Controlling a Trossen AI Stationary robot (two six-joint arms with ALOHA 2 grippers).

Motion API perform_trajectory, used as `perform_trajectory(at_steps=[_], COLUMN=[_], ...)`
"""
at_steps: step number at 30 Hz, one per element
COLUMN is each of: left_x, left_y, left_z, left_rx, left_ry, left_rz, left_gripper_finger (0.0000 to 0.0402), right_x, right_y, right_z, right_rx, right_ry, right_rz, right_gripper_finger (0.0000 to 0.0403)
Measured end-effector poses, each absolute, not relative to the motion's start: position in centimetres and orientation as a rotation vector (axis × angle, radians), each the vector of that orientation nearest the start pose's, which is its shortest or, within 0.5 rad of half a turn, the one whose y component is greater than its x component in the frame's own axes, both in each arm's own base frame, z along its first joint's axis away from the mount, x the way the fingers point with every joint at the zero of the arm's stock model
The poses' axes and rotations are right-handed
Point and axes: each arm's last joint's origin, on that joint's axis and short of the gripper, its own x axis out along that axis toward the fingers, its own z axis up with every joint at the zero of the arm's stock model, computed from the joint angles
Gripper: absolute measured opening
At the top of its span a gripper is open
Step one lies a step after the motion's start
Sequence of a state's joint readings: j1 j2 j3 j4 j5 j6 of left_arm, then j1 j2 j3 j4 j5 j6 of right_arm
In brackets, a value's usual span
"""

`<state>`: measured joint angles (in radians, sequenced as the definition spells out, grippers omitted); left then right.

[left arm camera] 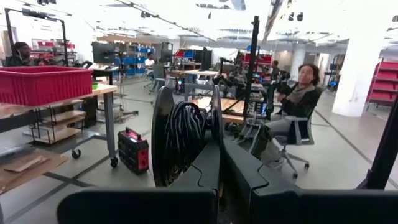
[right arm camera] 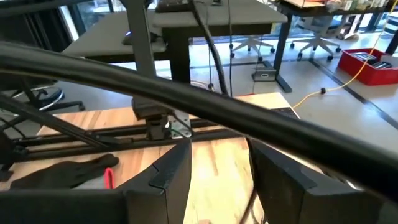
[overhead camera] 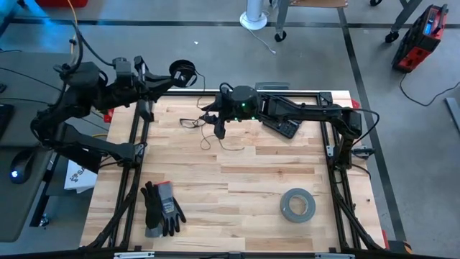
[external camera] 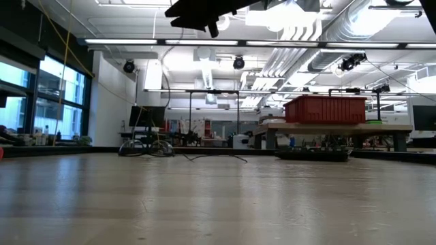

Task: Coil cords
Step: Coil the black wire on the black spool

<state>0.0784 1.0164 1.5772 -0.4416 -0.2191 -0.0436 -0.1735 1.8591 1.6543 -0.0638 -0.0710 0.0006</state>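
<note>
Overhead, we look straight down on the table [overhead camera: 237,187]. Low, we look level across it. Wrist cameras sit close behind their fingers.

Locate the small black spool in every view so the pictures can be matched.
High view: the spool sits upper left, past the table's far edge, at the left tool.
Low view: not in it.
Left wrist view: centre, upright, wound with dark cord, clamped by the shut fingers.
Right wrist view: not in it.
Shared landmark: the red bin, also in the low view.

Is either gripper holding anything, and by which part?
The left gripper is shut on the spool's flange edge. The right gripper is open, holding nothing.
</note>
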Motion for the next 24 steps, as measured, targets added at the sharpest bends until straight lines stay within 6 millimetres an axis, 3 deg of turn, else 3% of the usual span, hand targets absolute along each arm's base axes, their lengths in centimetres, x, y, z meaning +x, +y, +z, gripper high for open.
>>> perform_trajectory(at_steps=[14,24], left_x=[15.2,14.8], left_y=[1.8,1.8], left_z=[52.5,52.4], left_rx=[-0.079,-0.078], left_ry=[-0.177,-0.162], left_rz=[0.291,0.295], left_gripper_finger=[0.0001,0.0001], right_x=[43.5,41.9], right_y=[-7.2,-7.4], right_z=[34.2,36.8], right_rx=[-0.077,-0.093], right_ry=[0.246,0.186], right_rz=[-0.092,-0.137], right_gripper_finger=[0.0154,0.0154])
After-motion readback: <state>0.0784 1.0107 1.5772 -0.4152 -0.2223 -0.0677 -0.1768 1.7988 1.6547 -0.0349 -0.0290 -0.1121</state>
